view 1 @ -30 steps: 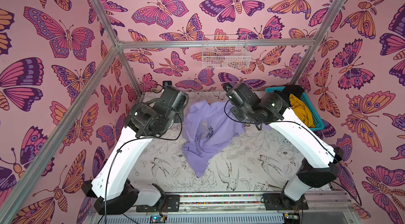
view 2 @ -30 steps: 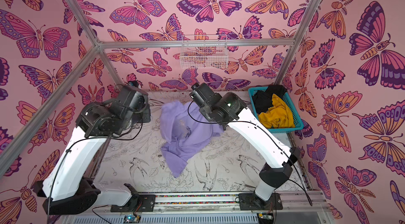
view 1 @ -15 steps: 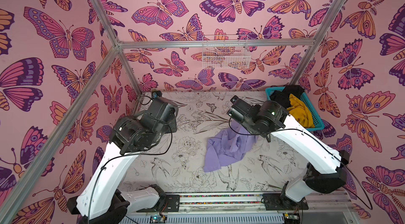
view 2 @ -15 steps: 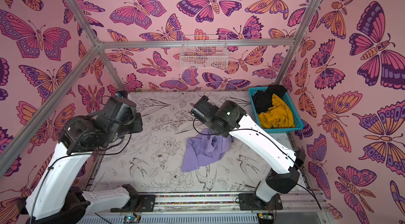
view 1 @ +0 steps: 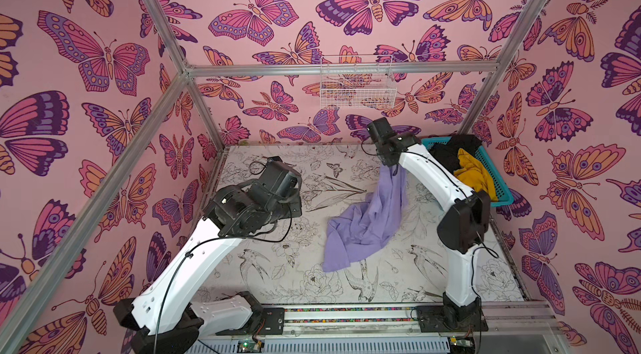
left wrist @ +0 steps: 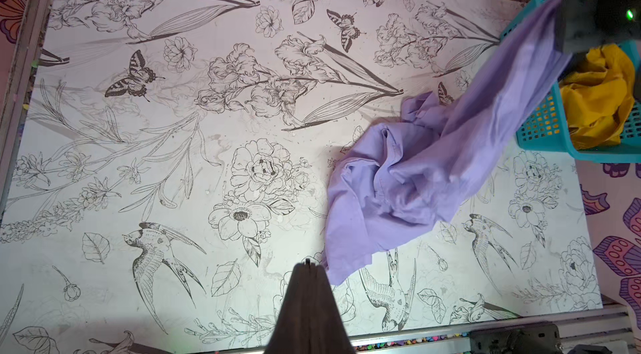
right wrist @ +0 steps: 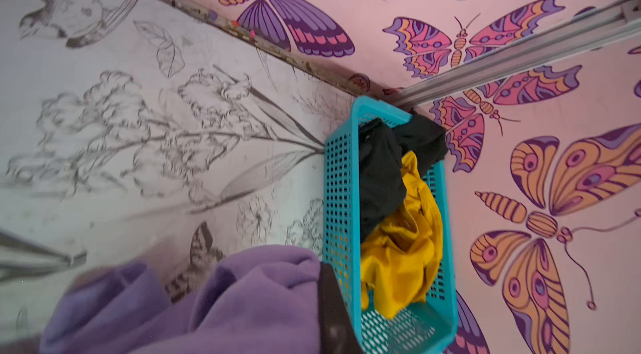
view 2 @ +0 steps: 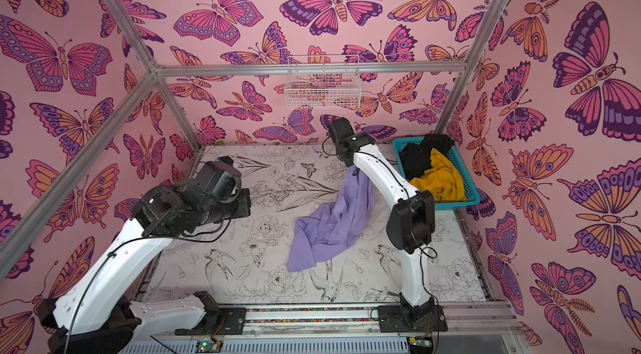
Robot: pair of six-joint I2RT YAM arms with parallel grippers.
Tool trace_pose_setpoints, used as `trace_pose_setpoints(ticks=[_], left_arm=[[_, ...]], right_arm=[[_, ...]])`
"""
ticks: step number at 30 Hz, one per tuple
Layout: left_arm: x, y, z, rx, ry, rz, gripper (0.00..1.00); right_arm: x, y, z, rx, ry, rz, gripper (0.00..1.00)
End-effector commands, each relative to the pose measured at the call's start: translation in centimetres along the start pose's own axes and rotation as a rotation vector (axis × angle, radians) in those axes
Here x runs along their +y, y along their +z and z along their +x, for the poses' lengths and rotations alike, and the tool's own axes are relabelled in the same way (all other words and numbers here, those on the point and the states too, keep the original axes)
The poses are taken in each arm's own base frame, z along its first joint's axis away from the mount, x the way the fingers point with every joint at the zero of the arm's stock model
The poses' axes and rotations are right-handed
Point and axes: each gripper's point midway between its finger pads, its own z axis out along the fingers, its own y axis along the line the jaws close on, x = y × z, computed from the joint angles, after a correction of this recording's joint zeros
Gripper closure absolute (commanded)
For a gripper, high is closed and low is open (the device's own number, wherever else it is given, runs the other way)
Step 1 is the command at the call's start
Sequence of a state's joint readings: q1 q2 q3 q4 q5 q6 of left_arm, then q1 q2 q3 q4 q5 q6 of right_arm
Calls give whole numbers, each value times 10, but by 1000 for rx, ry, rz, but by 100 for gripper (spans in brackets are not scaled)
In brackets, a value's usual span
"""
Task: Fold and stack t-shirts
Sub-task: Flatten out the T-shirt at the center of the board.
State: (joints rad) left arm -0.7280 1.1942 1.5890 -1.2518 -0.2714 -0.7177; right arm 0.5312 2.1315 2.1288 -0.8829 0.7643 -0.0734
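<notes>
Your right gripper (view 1: 391, 168) is clenched on one end of the lavender t-shirt (view 1: 364, 224), held up just beside the teal basket (view 1: 499, 192) that holds the black t-shirt (view 1: 447, 154) and the mustard t-shirt (view 1: 471, 172). The rest of the lavender cloth trails crumpled on the floral table (view 1: 277, 265). Your left gripper (left wrist: 308, 265) is closed on nothing above bare tabletop that runs to the butterfly wall (view 1: 180, 161).

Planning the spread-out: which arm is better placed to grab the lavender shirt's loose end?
Probably left: the left fingers are shut, empty, beside the lavender shirt's low corner; the right fingers grip its raised end.
</notes>
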Motion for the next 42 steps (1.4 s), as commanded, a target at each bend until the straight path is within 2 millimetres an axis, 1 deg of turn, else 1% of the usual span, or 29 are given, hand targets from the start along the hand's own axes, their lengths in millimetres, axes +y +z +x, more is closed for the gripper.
trace_pose_setpoints(ticks=[1,2,4,5,6,7,8,9,10,12,14,15,18,20,21,22,23,24,25,27,30,32,35,39,41,42], left_arm=[[-7,7,10,37,-13,12,100],[-8,9,12,41,-12,9,100],[-10,12,18,55,-17,6,100],[-11,14,22,65,-19,4,100],[-12,18,26,80,-14,3,100],[-14,22,29,96,-7,-1,100],[-16,26,32,108,0,-4,100],[-20,30,34,121,7,-2,100],[-25,33,37,134,16,8,100],[-43,48,44,177,36,32,100],[-62,59,54,238,37,87,100],[-72,65,62,277,27,113,100],[-93,88,94,412,-4,165,100],[-103,104,120,499,-22,180,99],[-107,112,131,534,-25,186,97],[-110,118,139,565,-39,190,90],[-113,124,144,583,-46,202,83],[-117,130,149,595,-58,214,73],[-120,135,150,599,-65,217,66],[-125,143,150,602,-64,215,59],[-130,147,145,589,-48,209,51],[-127,150,146,586,-48,184,50],[-111,161,154,591,-42,101,49],[-90,187,160,577,18,-44,49],[-84,200,158,562,62,-107,49],[-82,205,154,545,76,-142,49]], right_arm=[[-12,24,-32,-50,69,107,92],[-17,30,-35,-44,100,120,88],[-28,39,-41,-45,158,162,74],[-33,39,-44,-55,174,177,60],[-39,38,-47,-67,186,200,42],[-43,36,-48,-71,186,211,36],[-46,33,-48,-67,185,209,34],[-49,29,-45,-57,193,198,28],[-49,24,-40,-40,201,162,28],[-52,10,-30,-17,238,91,28],[-56,-13,-20,-11,267,29,28],[-52,-22,-12,-4,263,-5,28],[-56,-63,5,-28,288,-92,27],[-59,-84,20,-32,309,-148,26],[-62,-95,28,-40,315,-168,26],[-64,-105,35,-44,314,-185,26],[-64,-112,41,-46,308,-204,25],[-65,-117,46,-48,305,-224,25],[-66,-118,50,-54,299,-226,24],[-68,-107,55,-44,278,-200,26],[-71,-92,55,12,220,-136,26],[-69,-94,51,25,227,-156,26],[-67,-103,48,-4,264,-213,26],[-70,-116,49,-79,308,-259,26],[-74,-123,53,-92,316,-272,26],[-79,-130,55,-106,324,-275,26]])
